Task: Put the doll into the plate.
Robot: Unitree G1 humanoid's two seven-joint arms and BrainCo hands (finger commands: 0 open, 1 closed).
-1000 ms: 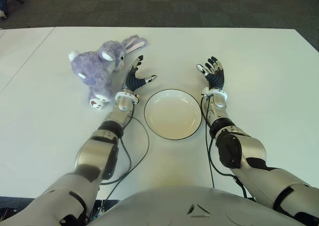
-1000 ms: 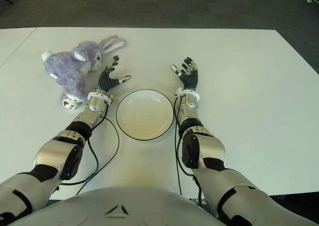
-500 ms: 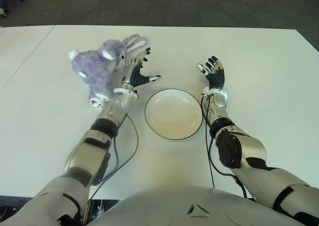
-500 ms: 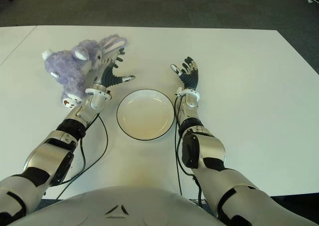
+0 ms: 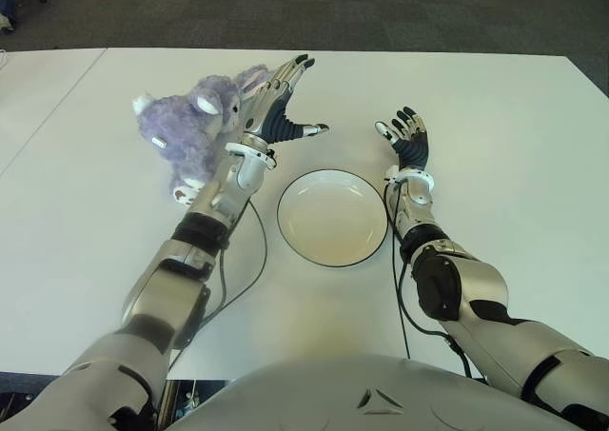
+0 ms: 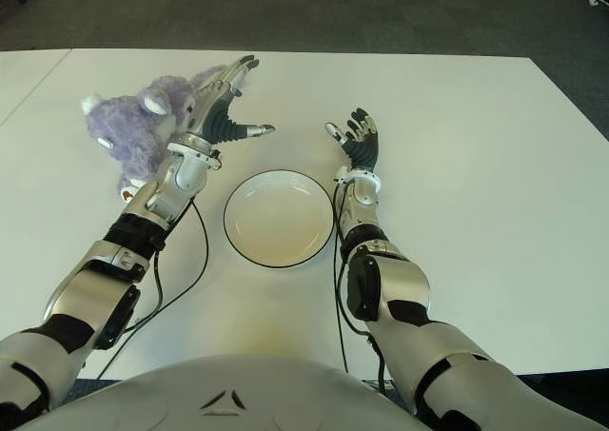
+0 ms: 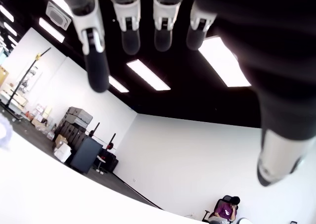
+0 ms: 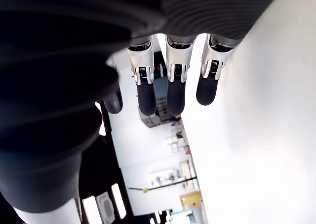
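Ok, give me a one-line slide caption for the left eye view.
Left hand open beside the purple doll; plate empty, right hand open to its right.

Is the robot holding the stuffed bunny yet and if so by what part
No, nothing is held. The left hand is raised beside the doll with fingers spread open. The right hand is open too, on the plate's right.

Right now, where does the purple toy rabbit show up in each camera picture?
Left eye view: toy rabbit upper left, behind the left hand.
Right eye view: rabbit upper left, farther left.
Left wrist view: cannot tell.
Right wrist view: not in it.
Shared landmark: the white plate, right of the rabbit.
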